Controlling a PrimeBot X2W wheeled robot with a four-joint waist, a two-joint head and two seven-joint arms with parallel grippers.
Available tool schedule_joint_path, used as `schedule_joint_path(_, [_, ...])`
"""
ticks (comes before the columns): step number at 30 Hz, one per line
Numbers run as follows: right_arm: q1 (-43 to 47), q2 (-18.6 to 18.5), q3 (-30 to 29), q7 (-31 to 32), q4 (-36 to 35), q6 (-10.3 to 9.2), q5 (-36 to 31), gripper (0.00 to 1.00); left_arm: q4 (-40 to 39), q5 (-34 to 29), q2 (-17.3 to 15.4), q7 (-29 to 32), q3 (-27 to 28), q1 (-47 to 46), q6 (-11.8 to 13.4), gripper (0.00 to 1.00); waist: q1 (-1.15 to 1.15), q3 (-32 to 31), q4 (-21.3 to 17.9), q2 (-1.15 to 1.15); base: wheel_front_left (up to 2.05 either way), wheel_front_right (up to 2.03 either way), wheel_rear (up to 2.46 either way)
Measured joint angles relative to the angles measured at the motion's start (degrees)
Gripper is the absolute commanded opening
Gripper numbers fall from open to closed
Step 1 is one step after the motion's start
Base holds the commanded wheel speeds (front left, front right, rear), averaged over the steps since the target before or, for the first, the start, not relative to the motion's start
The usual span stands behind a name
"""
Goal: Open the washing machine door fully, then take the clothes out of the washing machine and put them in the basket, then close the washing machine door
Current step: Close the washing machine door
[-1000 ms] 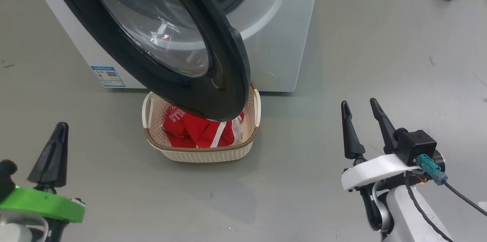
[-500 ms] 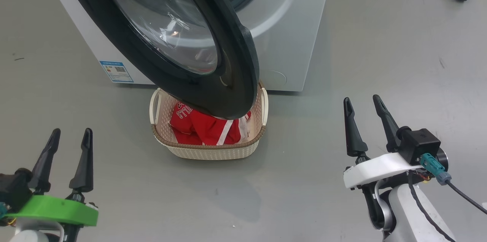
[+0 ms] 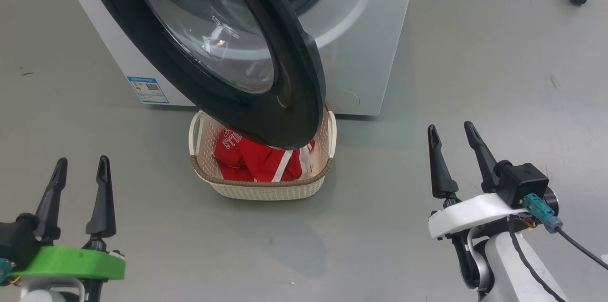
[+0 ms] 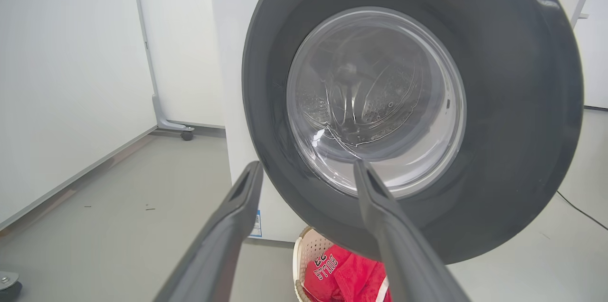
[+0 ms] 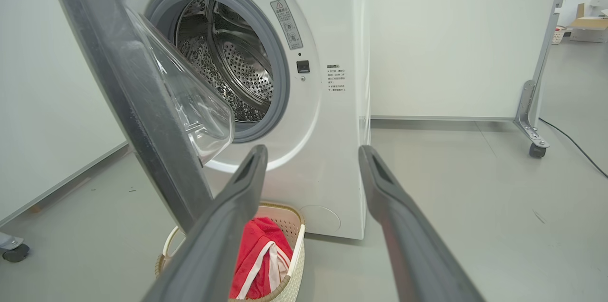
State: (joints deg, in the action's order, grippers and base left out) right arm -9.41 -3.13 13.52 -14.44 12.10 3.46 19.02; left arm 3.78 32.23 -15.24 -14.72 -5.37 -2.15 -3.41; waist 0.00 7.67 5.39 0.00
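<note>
Left pincer (image 3: 82,160) and right pincer (image 3: 449,126) gape empty; push the washing machine door (image 3: 285,117) shut by its black frame.

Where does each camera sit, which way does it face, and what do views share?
Head view: high on the robot, looking down at the white front-loading washing machine, its open glossy black round door and the cream perforated basket holding red clothes; left gripper and right gripper below.
Left wrist view: low, facing the door's outer face; own fingers at bottom.
Right wrist view: low, facing the drum opening past the door's edge; own fingers.
Shared: all three show door, basket and clothes.
</note>
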Motion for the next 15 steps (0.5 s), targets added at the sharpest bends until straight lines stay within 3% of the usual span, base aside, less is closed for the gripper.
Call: schedule_joint_path(15, [0.01,0.0,0.07,0.0,-0.01,0.02,0.0,1.0,-0.55,-3.02,2.55,0.0,1.54,1.24,-1.55,1.0,0.0,0.0,0.05,0.0,0.0,0.0,0.0])
